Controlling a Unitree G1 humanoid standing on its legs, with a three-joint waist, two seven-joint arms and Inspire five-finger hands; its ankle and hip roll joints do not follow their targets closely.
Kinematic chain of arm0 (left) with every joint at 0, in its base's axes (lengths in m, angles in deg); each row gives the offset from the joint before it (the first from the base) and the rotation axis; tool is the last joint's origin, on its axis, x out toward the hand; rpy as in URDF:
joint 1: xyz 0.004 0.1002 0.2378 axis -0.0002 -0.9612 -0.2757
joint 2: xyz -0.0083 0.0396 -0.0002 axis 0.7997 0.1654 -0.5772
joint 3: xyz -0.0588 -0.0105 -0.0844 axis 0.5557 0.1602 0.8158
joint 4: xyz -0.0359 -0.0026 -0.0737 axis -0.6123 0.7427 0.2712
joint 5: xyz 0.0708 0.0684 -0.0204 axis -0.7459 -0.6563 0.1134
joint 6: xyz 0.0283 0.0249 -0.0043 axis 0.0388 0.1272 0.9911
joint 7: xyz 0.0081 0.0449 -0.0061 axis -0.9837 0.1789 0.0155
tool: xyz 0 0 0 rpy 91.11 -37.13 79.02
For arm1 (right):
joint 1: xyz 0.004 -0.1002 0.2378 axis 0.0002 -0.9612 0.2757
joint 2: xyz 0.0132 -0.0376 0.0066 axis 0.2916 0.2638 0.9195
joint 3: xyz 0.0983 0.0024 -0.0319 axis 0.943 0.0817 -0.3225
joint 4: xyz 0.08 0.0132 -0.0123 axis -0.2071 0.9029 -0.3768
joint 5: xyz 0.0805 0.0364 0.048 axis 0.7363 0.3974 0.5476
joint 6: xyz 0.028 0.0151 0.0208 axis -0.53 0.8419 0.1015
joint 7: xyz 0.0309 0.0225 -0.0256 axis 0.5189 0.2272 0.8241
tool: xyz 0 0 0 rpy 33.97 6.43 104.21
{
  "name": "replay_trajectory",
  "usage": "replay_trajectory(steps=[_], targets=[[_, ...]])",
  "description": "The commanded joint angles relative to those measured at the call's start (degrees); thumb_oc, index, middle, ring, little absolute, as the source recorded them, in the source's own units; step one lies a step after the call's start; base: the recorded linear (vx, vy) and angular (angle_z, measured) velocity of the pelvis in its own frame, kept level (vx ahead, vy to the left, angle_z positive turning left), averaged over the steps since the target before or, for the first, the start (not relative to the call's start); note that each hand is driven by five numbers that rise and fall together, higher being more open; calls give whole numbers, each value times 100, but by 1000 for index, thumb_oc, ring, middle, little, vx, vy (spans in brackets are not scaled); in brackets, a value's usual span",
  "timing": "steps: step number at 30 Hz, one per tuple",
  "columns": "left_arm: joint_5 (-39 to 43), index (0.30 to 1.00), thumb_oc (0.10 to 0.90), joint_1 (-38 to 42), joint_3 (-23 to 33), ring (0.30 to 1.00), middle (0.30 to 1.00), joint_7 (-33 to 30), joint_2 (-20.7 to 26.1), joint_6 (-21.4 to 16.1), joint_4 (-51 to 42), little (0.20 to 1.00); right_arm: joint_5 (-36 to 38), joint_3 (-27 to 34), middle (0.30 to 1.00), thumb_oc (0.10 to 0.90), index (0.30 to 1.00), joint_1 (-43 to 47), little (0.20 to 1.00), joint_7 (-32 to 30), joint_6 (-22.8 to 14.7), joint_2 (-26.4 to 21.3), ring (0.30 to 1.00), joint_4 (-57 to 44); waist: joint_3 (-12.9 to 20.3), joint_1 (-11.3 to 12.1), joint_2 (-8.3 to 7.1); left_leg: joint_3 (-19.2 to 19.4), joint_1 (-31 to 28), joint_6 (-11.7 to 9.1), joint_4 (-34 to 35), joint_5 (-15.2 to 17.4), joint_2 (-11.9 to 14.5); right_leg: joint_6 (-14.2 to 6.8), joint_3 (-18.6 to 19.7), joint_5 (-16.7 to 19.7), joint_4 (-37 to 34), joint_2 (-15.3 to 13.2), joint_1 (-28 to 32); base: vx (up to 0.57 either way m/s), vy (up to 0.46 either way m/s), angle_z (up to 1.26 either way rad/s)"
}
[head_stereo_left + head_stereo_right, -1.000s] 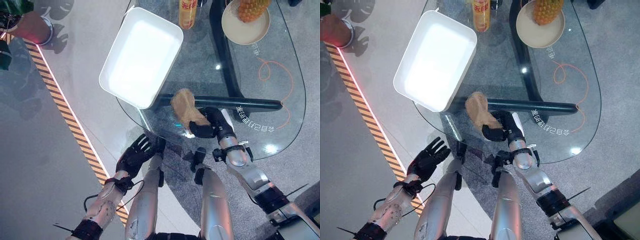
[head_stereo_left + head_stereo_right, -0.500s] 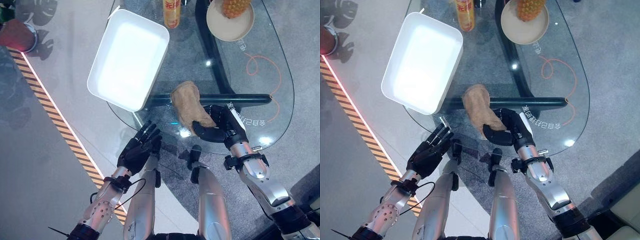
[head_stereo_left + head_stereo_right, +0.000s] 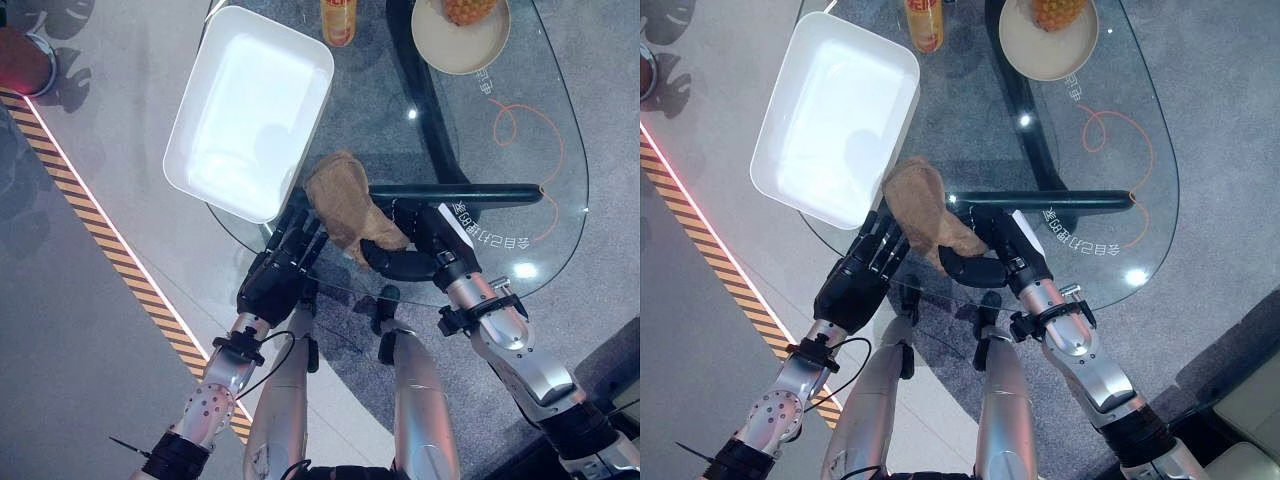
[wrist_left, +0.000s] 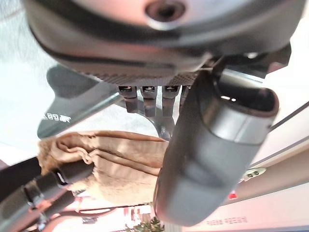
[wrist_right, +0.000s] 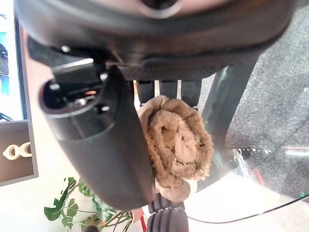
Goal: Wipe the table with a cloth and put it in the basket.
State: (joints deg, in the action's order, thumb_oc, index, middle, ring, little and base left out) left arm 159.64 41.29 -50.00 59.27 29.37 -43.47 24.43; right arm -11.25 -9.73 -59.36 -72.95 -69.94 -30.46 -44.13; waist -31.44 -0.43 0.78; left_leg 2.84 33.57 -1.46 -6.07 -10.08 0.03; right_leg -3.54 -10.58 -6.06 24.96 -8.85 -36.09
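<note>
A crumpled brown cloth is held above the glass table, just beside the near corner of the white basket. My right hand is shut on the cloth's near end; in the right wrist view its thumb and fingers curl round the rolled cloth. My left hand reaches in at the table's near left edge, fingers straight, tips just short of the cloth's left side. In the left wrist view the cloth lies just past its thumb.
At the table's far end stand an orange bottle and a beige plate holding a pineapple. A dark table bar runs under the glass right of the cloth. A striped floor line passes on the left.
My right hand has raised the cloth. My left hand has risen from below the table edge and is now close beside the cloth.
</note>
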Motion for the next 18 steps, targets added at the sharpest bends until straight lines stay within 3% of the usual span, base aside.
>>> replay_trajectory(steps=[1, 9, 18], targets=[[-41, 900, 800, -37, 39, 900, 900, 269, -29, -59, -942, 900, -28, -112, 300, 100, 300, 548, 200, 315, -843, -29, 300, -1243, 165, -70, -159, 813, -36, 58, -1139, 1265, -107, -183, -110, 685, -963, 389, 170, 0, 0, 0], [-140, 900, 800, 173, -25, 900, 900, 289, -71, -57, -1138, 900, -447, -405, 300, 100, 300, 803, 200, 208, -557, 6, 300, -1272, 165, -51, -126, 790, 46, 52, -1194, 1283, -147, -182, -105, 689, -943, 362, 97, 3, 18, 0], [-512, 900, 800, 282, -165, 900, 900, 118, -8, 2, -1250, 900, -717, -509, 300, 100, 300, 912, 200, -11, -476, -11, 300, -1333, 165, -52, -135, 759, 51, 70, -1185, 1293, -198, -209, -43, 717, -948, 373, 69, 1, 7, 0]])
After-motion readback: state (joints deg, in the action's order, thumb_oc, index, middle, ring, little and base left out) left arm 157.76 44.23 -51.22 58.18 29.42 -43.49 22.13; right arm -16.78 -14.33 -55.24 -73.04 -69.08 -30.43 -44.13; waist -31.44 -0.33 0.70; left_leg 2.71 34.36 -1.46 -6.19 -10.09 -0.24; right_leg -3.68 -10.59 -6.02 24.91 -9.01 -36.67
